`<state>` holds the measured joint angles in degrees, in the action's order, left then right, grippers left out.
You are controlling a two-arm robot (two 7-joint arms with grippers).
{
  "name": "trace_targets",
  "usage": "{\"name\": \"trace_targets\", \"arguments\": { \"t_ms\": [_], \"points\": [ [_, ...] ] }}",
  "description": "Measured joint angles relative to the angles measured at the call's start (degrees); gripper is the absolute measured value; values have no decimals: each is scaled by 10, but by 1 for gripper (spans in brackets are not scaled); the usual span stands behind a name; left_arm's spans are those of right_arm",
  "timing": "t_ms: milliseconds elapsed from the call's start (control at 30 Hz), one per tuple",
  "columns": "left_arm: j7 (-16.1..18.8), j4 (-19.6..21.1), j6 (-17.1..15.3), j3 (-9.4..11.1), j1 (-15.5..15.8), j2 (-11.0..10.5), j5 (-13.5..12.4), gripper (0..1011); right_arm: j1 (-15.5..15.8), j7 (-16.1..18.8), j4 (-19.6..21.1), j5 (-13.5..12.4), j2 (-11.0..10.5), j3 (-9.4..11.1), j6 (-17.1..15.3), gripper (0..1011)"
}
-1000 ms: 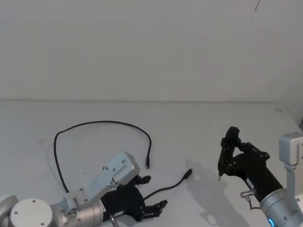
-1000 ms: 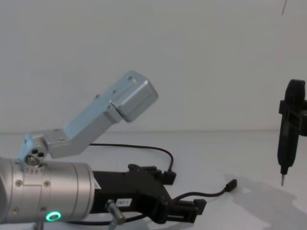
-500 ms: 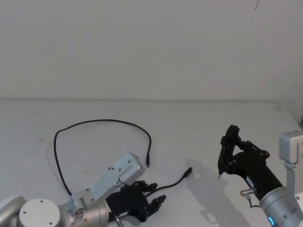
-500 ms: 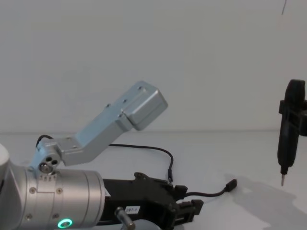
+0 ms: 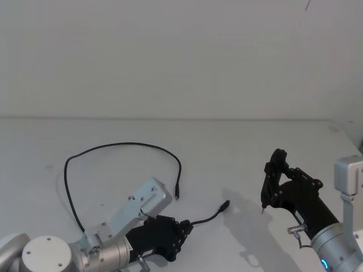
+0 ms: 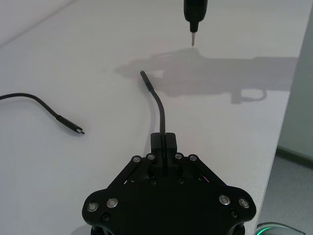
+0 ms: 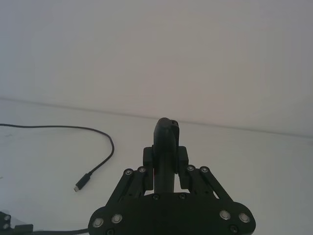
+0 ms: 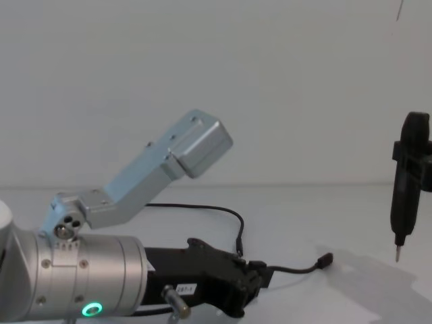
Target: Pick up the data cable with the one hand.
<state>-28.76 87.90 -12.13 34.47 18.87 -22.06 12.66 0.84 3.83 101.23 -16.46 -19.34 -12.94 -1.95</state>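
Over the last second the left gripper (image 5: 184,228) has been drawing its fingers together from a wide spread, and they are now pinching the data cable (image 5: 125,144) between them, low over the white table (image 5: 238,153) at the near left. In the left wrist view the two black fingers are meeting with almost no gap, and the cord is coming out straight from between their tips. From that grip a short stretch is running forward and to the right, ending in a small black plug (image 5: 226,205) that is resting on the table. The rest of the cord is lying flat. It is passing back under the left arm, sweeping out to the left, arching across the far side and curling down to its other plug (image 5: 176,197), which is sitting just beside the left gripper's silver bracket (image 5: 144,201) and apart from the first plug. On the chest view a green ring light (image 8: 91,310) is glowing on the thick silver cylinder behind the gripper. The right gripper (image 5: 277,184) is hanging above the table at the right, well apart from the cable, with its fingers closing snugly on a slim black tool (image 8: 401,196). The tool is pointing its pale tip straight down, clear of the surface and casting a shadow beneath.
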Motion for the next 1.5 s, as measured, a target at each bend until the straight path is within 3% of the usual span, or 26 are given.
{"name": "trace_targets", "arguments": {
  "t_ms": [733, 1500],
  "points": [
    [-15, 28, 21, -22, 5, -15, 28, 40, 0, -1, 1, 0, 4, 2, 0, 279],
    [-19, 36, 24, -27, 6, -20, 38, 40, -48, -7, -23, -23, 61, 10, 16, 279]
  ]
}}
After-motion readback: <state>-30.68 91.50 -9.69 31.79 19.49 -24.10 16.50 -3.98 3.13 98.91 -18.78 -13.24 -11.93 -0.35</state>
